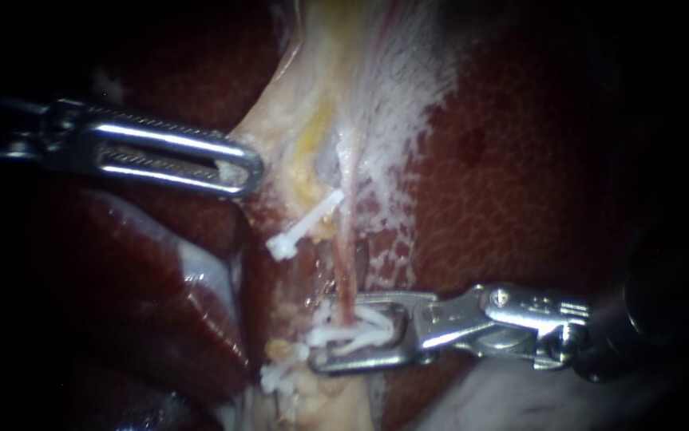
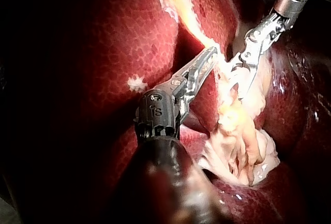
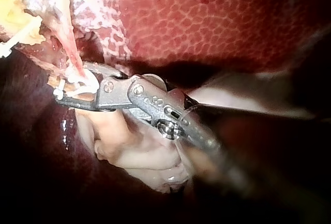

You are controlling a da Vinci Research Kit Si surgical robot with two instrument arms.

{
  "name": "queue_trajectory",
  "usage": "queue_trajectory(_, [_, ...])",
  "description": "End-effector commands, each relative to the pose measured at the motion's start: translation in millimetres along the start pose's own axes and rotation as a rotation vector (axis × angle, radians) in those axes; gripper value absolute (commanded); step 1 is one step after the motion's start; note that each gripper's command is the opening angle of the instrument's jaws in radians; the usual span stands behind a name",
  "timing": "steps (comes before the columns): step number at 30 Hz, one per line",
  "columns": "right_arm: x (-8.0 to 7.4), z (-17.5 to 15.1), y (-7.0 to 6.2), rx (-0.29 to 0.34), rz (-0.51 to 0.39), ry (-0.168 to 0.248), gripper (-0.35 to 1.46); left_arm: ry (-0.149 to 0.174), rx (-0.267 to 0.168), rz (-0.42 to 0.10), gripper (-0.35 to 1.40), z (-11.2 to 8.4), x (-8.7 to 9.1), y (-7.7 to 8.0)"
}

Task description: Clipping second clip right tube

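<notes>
The right instrument [image 1: 322, 331] pinches a white clip [image 1: 364, 327] between its jaws, around the low end of the right tube [image 1: 347, 263]. The left instrument [image 1: 242, 169] has its jaws clamped on pale tissue [image 1: 280, 144] beside the liver [image 1: 536, 175].

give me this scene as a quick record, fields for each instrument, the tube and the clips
left instrument: slotted steel left instrument, shut on pale yellowish tissue
right instrument: steel right instrument, shut on a white plastic clip
tube: thin reddish tube, runs down into that clip
other clips: upper white clip beside the tube; lower white clip right by the right instrument's jaw tips
background: dark red liver
</notes>
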Motion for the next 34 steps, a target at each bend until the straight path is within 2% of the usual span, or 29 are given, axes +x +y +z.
queue_trajectory(1, [0.0,-0.1,0.1,0.000,-0.001,-0.001,0.37,0.000,0.000,0.000,-0.35,0.0,0.0,0.0])
queue_trajectory(5, [0.1,-0.1,0.3,-0.028,0.000,0.009,0.25,0.000,0.000,0.000,-0.35,0.0,0.0,0.0])
queue_trajectory(6, [0.2,-0.2,0.4,-0.046,0.006,0.014,0.15,0.000,0.000,0.000,-0.35,0.0,0.0,0.0])
queue_trajectory(7, [0.3,-0.5,0.6,-0.073,0.019,0.024,-0.03,0.000,0.000,0.000,-0.35,0.0,0.0,0.0])
queue_trajectory(10, [0.5,-1.0,1.4,-0.121,0.047,0.042,-0.33,0.000,0.001,0.000,-0.35,0.0,0.0,0.1])
queue_trajectory(15, [-0.1,-2.1,2.2,-0.122,0.058,0.043,-0.35,0.000,0.001,0.000,-0.35,0.1,0.0,0.3])
queue_trajectory(34, [-0.6,-2.1,1.6,-0.123,0.084,0.045,-0.35,0.000,0.001,0.001,-0.35,0.1,0.1,0.4])
